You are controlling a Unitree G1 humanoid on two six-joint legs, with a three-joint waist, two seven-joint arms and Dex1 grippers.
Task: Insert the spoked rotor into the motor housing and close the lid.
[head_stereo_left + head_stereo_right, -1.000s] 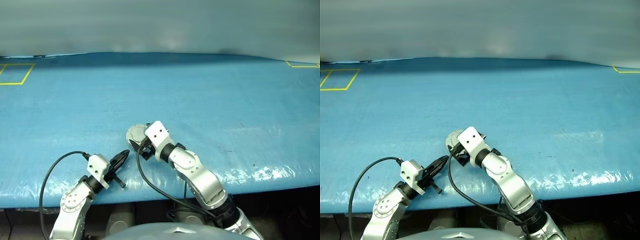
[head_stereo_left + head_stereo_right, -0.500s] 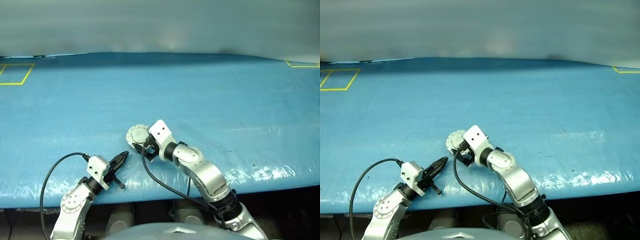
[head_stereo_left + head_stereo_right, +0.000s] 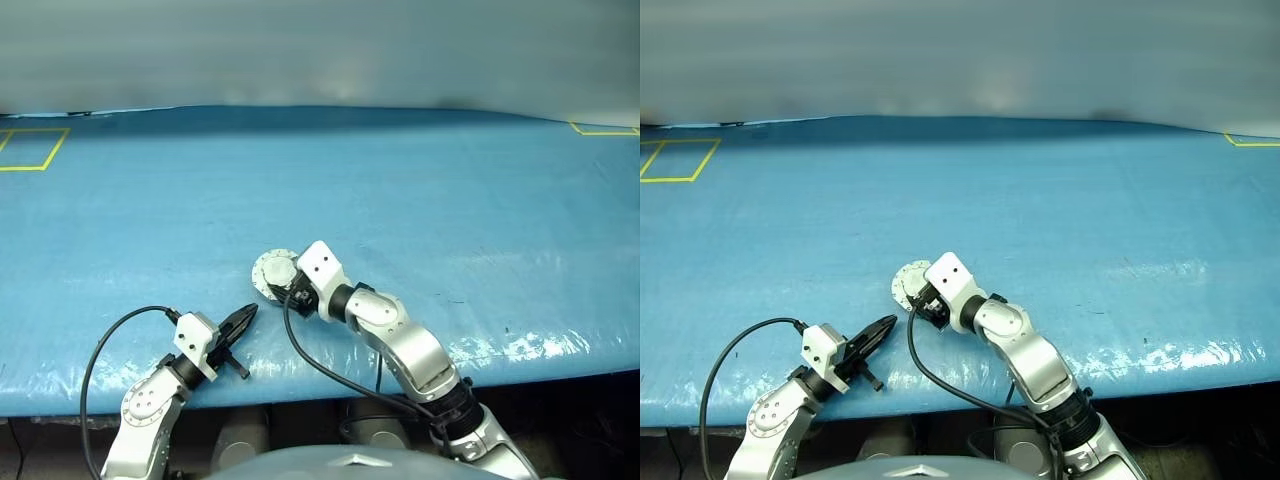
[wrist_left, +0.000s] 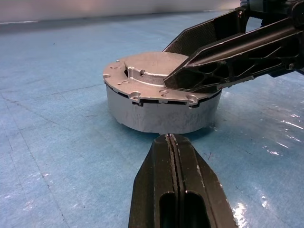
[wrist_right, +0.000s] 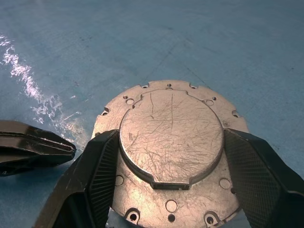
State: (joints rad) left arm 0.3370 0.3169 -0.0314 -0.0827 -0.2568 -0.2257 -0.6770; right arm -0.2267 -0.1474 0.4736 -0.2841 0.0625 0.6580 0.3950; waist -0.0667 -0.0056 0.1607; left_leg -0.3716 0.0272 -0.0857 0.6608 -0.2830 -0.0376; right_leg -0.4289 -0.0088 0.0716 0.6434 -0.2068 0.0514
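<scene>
A blue tabletop carries the motor housing, a short grey metal ring near the front edge. The lid, a round silver disc with a raised centre, sits flat on top of it, so the spoked rotor is judged to be already inside, hidden. The right pincer straddles the lid from above, its two black fingers on either side of the raised centre. A second ago it hung a little higher with its fingers spread wider; they have since narrowed toward the lid, though whether they grip it is unclear. The left pincer lies shut and empty, just beside the housing wall. The closing step looks nearly finished.
</scene>
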